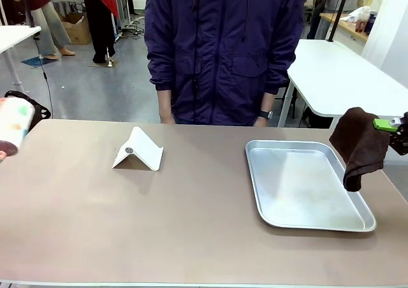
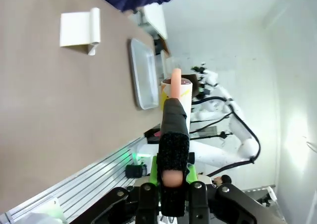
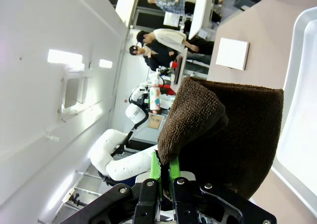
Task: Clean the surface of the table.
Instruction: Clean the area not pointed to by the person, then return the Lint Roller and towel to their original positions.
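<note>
Right pincer (image 3: pixel 161 172), pressed together on a corner of a brown cloth (image 3: pixel 233 135). The cloth hangs free in the air above the right-hand rim of a silver tray (image 1: pixel 319 227), touching neither tray nor table as far as we can tell.

Left pincer (image 2: pixel 173 179), clamped on the dark-sleeved handle of a roller (image 1: pixel 14 127). Its white printed drum is held off the left end of the table (image 1: pixel 95 224), likewise clear of the top.

The table, a broad brownish top with a pale edge, lies below and between the two tools and spans the front view.

We judge the cleaning not yet begun: both tools are in hand, neither meets the surface, and the whole top is left to go over. We make out no crumbs or spills on it, though the tray floor shows faint smears. A white folded stand (image 1: pixel 138 150) left of centre and the tray on the right take up part of the top and would have to be worked around or moved.

Beyond the far edge a person (image 1: pixel 223 46) in a dark blue jacket stands facing us, arms down. Behind are white-topped tables (image 1: pixel 338 74), a grey floor and other people farther off.
</note>
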Motion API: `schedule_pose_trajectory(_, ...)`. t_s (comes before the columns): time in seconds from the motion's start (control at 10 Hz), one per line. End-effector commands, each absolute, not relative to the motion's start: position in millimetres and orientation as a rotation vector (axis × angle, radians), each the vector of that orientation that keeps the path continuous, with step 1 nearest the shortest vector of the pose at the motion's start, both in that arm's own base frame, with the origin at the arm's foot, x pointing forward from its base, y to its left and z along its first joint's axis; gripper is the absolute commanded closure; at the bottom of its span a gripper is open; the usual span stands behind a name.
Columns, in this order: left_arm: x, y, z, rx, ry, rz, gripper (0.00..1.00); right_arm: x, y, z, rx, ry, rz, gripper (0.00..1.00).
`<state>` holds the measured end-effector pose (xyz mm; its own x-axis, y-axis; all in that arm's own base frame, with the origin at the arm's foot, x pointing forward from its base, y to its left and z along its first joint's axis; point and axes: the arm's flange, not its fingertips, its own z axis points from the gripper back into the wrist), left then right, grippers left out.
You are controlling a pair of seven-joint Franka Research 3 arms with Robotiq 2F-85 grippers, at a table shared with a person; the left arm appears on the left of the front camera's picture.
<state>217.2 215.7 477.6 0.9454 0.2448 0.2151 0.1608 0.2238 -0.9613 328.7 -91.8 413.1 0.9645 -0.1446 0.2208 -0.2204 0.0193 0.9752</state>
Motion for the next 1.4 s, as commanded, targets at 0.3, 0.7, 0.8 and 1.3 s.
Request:
schedule_pose_trajectory(0.3, 210, 227, 477, -1.389, -0.364, 0.058, 0.78, 331, -92, 417, 1.557, -0.298, 0.076, 0.93)
schedule_pose_trajectory(0.7, 210, 227, 477, -1.389, -0.364, 0.058, 0.78, 331, -92, 417, 1.557, -0.298, 0.076, 0.93)
schedule_pose_trajectory(0.8, 210, 227, 477, -1.389, -0.364, 0.058, 0.78, 331, -92, 417, 1.557, -0.298, 0.076, 0.93)
schedule_pose_trajectory(1.3, 210, 227, 477, -1.389, -0.364, 0.058, 0.78, 331, -92, 417, 1.557, -0.298, 0.076, 0.93)
